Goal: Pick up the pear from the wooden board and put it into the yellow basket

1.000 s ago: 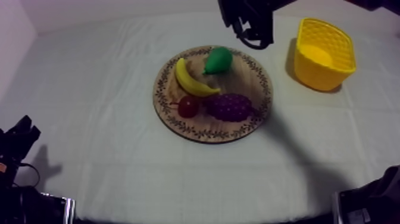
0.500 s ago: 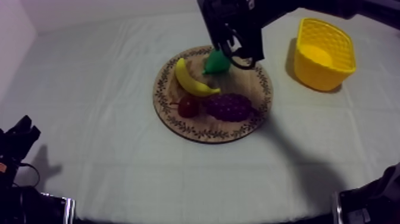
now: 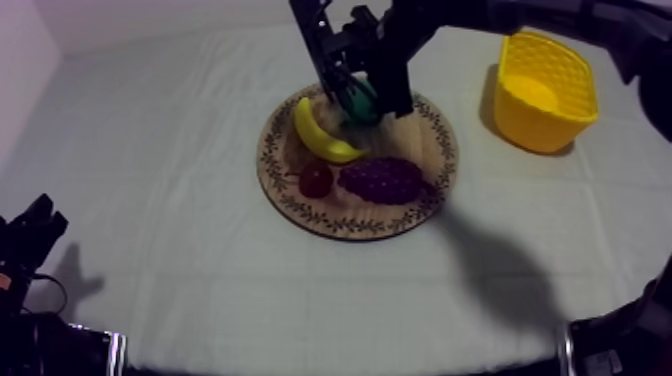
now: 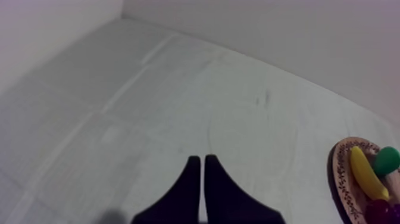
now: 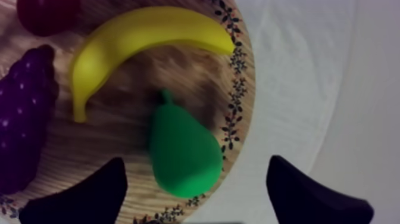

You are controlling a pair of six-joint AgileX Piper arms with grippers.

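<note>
Pear (image 5: 181,152) lies on its side on the board (image 5: 238,59), close to the rim, with its stem toward the banana (image 5: 137,36) but not touching it. In the top view the pear (image 3: 362,102) is at the board's (image 3: 350,228) far edge, partly covered by the right arm.

Right gripper (image 5: 196,161) is over the pear with its fingers wide apart, one each side and a gap to the pear on both. One finger (image 5: 89,196) is over the wood and the other is past the rim, over the cloth (image 5: 357,89). From above, the right gripper (image 3: 354,90) comes in from the upper right. Nothing is gripped.

Also on the board:
- banana (image 3: 318,135), beside the pear
- grapes (image 3: 385,180), nearer the camera
- small red fruit (image 3: 317,180), just beside the grapes and below the banana

Basket (image 3: 545,90) is well apart from the board, at the table's far right, upright.

Left gripper (image 4: 199,162) has its fingers together in a narrow wedge over bare cloth, well away from the board (image 4: 340,173). The left arm is parked low at the left edge in the top view.
</note>
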